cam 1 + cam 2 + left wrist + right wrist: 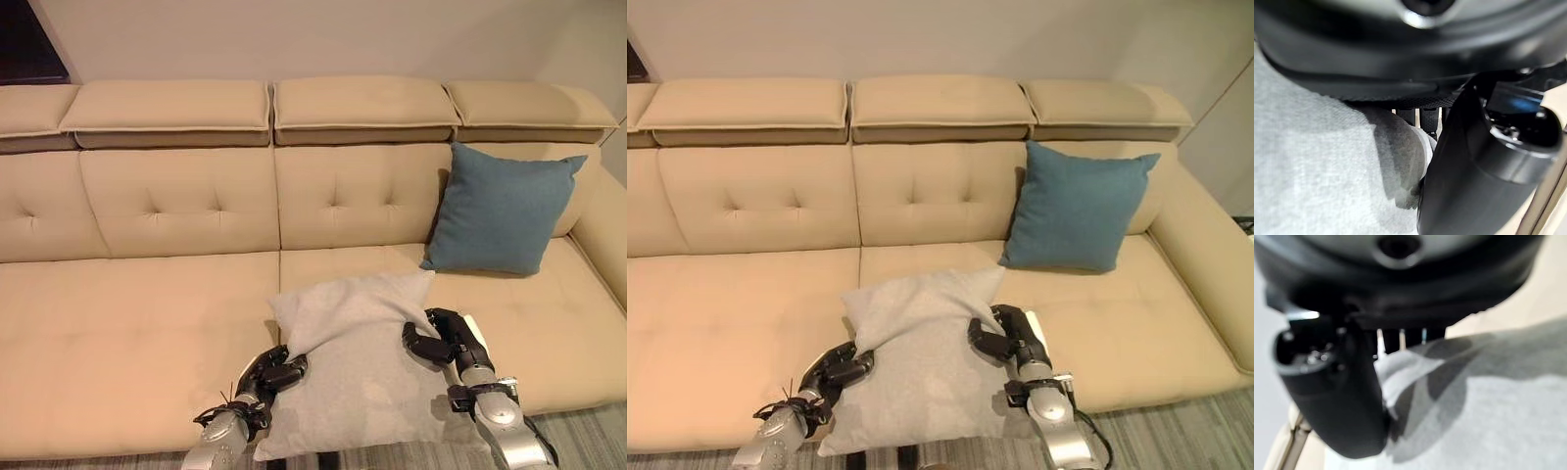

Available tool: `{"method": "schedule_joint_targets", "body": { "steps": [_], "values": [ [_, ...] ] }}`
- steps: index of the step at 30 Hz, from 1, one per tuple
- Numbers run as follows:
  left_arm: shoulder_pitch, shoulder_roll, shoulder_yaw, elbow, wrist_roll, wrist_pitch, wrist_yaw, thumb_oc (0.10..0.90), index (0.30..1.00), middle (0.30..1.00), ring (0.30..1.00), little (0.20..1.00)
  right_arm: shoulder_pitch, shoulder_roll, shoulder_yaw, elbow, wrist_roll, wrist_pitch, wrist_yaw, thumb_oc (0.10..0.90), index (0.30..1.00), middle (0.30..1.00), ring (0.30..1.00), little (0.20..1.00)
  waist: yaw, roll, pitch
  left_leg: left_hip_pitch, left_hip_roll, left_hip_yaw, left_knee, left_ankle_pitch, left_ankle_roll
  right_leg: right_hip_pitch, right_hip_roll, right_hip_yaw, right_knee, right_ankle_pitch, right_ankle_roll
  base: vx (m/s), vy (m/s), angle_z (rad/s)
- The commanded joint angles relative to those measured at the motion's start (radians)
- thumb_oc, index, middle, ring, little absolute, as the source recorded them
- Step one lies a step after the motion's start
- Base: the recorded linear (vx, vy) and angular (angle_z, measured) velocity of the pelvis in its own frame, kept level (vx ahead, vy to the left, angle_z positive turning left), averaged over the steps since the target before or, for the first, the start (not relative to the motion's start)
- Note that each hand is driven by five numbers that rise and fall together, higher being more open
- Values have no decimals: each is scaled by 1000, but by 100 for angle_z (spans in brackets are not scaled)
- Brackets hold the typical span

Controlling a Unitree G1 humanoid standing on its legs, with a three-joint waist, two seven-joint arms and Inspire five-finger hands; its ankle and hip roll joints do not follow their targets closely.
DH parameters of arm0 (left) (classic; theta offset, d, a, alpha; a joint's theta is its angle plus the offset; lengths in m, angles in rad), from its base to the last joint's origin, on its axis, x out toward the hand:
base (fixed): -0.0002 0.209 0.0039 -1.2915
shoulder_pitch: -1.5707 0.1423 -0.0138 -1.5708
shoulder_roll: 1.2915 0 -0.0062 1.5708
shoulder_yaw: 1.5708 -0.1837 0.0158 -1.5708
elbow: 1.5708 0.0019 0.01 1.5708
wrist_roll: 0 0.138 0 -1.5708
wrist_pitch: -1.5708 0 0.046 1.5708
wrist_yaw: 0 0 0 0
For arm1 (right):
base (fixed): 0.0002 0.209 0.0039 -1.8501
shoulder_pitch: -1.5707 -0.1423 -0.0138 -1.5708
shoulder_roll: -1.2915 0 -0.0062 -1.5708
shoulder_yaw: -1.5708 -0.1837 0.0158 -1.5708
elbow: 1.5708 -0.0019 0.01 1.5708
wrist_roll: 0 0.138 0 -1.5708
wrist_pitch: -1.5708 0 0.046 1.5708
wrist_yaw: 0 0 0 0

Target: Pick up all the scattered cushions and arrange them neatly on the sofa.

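Beige and tufted, the sofa (147, 313) runs the full width of the head views, its headrest blocks along the wall at 12 o'clock and a strip of striped floor (578, 431) showing at 5 o'clock.

A blue cushion (500, 211) stands upright at 2 o'clock, leaning on the backrest near the sofa's right arm, its lower edge on the seat.

A grey cushion (358, 367) is at about 6 o'clock, tilted, with its far corners held above the seat and its near edge hanging past the seat's front. It is close to the blue cushion, its far right corner pointing toward it.

The left hand (274, 372) grips the grey cushion's left edge at 7 o'clock, fingers curled onto the fabric. In the left wrist view the thumb (1464, 176) presses a fold of grey cloth against the fingers (1420, 115).

The right hand (441, 343) clamps the cushion's right edge at 5 o'clock, fingers bent over the top of the fabric, a white cover showing on the back of the hand. In the right wrist view the thumb (1337, 396) pinches a raised ridge of grey cloth against the fingers (1400, 339).

Both hands hold the cushion from opposite sides, with the cloth sagging between them.
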Motion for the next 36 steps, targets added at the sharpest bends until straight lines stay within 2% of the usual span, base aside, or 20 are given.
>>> {"method": "schedule_joint_targets", "body": {
  "steps": [1, 3, 7, 10, 14, 18, 24, 29, 32, 36],
  "values": [
    [-64, -42, -5, -182, -27, -109, -78, 400, 300, 300, 300, 300, -102, 42, 7, -100, 16, -100, 30, 400, 300, 300, 300, 300, 42, -10, -72, -28, 0, 3, 106, -140, 10, -47, -143, 18, 187, -72, 156, -27, 75, -24],
    [-65, -40, -3, -180, -35, -108, -82, 400, 300, 300, 300, 300, -105, 47, 11, -100, 14, -101, 31, 400, 300, 300, 300, 300, 41, -7, -67, -25, 0, -3, 91, -135, 14, -69, -135, 34, 206, -72, 164, -5, 44, -11],
    [-79, -43, -13, -169, -29, -118, -76, 400, 300, 300, 300, 300, -105, 45, 14, -104, 6, -107, 25, 400, 300, 300, 300, 300, 27, -4, -56, -8, -10, -23, 74, -139, 13, -121, -109, 51, 174, -58, 152, 54, -3, 9],
    [-87, -45, -16, -169, -26, -116, -79, 400, 300, 300, 300, 300, -99, 41, 8, -102, 6, -105, 23, 400, 300, 300, 300, 300, 21, -15, -57, -7, -17, -42, 86, -145, 6, -96, -118, 49, 125, -52, 145, 68, -66, 18],
    [-81, -44, -9, -174, -12, -117, -74, 400, 300, 300, 300, 300, -91, 34, 2, -111, 10, -103, 25, 400, 300, 300, 300, 300, 22, -14, -72, 11, -13, -43, 66, -146, -4, -67, -118, 34, 90, -48, 136, 96, -69, 21],
    [-79, -27, -2, -209, 37, -130, -55, 400, 300, 300, 300, 300, -69, 24, -5, -135, 6, -106, 29, 400, 300, 300, 300, 300, 18, -6, -87, 40, -4, -52, 37, -145, -14, -26, -114, 12, 52, -53, 126, 124, -68, 13],
    [-142, 0, 16, -268, 120, -174, 20, 400, 300, 300, 300, 300, -92, 6, -11, -159, -36, -124, -25, 400, 300, 300, 300, 300, 12, 10, -87, 44, 10, -67, 1, -131, -28, -8, -104, -16, 12, -62, 118, 82, -70, 8],
    [-239, 0, 10, -278, 173, -216, 104, 400, 300, 300, 300, 300, -184, -10, 3, -158, -90, -143, -119, 400, 300, 300, 300, 300, 8, 24, -74, -1, 15, -77, -10, -116, -36, -33, -101, -27, -25, -51, 117, -12, -46, 11],
    [-368, -15, -21, -250, 201, -246, 199, 400, 300, 300, 300, 300, -320, -24, 38, -133, -138, -143, -221, 400, 300, 300, 300, 300, 6, 35, -64, -75, 15, -89, -10, -99, -39, -100, -96, -25, -36, -40, 117, -78, -39, 14],
    [-499, -18, -52, -196, 229, -265, 278, 400, 300, 300, 300, 300, -454, -39, 83, -74, -152, -134, -296, 400, 300, 300, 300, 300, 5, 42, -54, -143, 11, -101, -10, -79, -44, -161, -91, -17, -41, -26, 115, -83, -36, 12]
  ]
}}
